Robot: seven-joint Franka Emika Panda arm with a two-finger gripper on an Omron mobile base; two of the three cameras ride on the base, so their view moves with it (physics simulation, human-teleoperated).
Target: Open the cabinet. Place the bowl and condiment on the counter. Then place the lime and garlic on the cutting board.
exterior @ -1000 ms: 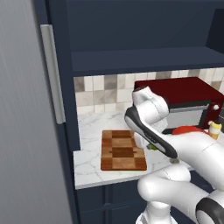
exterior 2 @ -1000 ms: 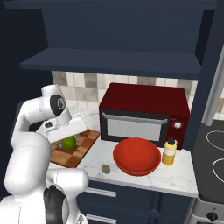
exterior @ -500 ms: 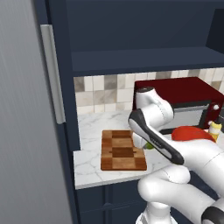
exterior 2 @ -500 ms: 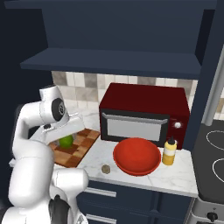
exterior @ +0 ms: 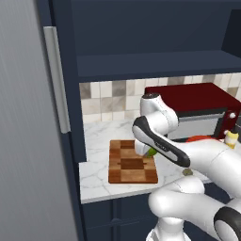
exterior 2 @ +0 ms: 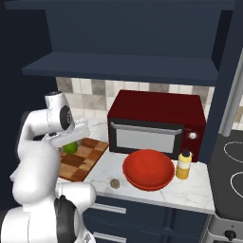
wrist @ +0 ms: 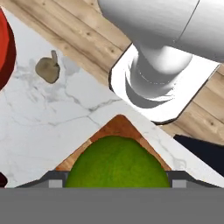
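Garlic lies nearest, alone on the white marble worktop close to its front edge, just to the left of the red bowl. The bowl stands upright on the worktop, and the yellow condiment bottle stands upright just beside it on the right, both before the dark red microwave. To the left, the cutting board lies flat on the worktop, well apart from the garlic. Over the board's right part is the gripper, and the lime sits between its jaws, which are spread wide around it; whether the lime touches the board I cannot tell. Behind is the tiled wall, and above it the cabinet with its door open to the left.
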